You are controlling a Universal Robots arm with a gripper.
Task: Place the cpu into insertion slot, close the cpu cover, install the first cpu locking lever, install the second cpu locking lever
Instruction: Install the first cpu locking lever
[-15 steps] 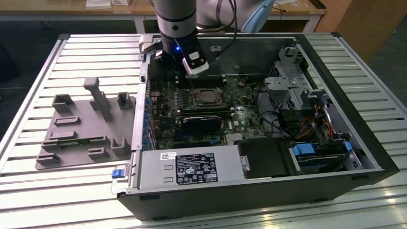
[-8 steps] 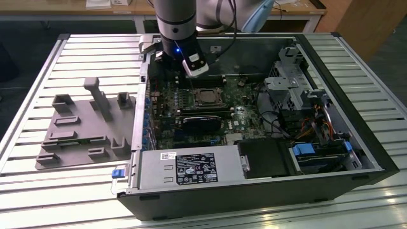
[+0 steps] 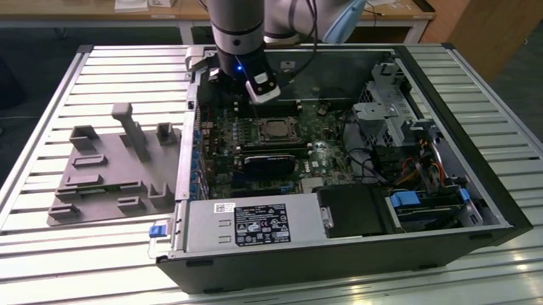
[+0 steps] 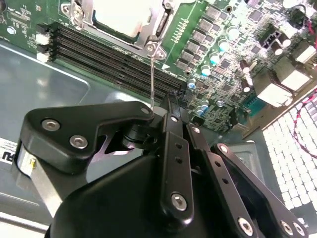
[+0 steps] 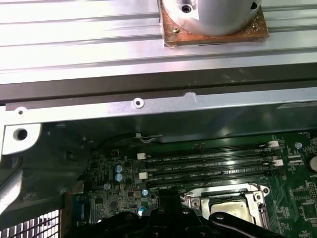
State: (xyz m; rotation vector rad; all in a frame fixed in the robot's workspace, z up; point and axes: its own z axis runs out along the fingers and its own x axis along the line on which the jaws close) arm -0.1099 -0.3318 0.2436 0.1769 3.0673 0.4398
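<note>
The gripper (image 4: 166,101) is seen in the second wrist view with its black fingers pressed together at the tips, and a thin wire locking lever (image 4: 152,79) is seen close to them. The lever itself is partly hidden by the linkage. The lever is traced from the fingertips back to a corner of the insertion slot (image 3: 261,127), where it is hinged; it is lifted off the board, not latched down. Inside the slot the cpu (image 4: 121,15) is seated flat, pale metal top upward. The cpu cover (image 4: 159,24) is laid down around it, the chip showing through its window, so placing and closing are judged done and a lever step in hand. Which of the two levers is held, if either, cannot be told. Just beside the slot, the long black memory slots (image 4: 99,49) are ranged in parallel. In the exterior view the arm (image 3: 236,32) is hung nearly straight above the slot, presumably for a vertical reach into the open computer case (image 3: 339,251). Well apart from the slot, outside the case, a grey fixture tray (image 3: 93,184) is left on the slatted table (image 3: 51,95).
</note>
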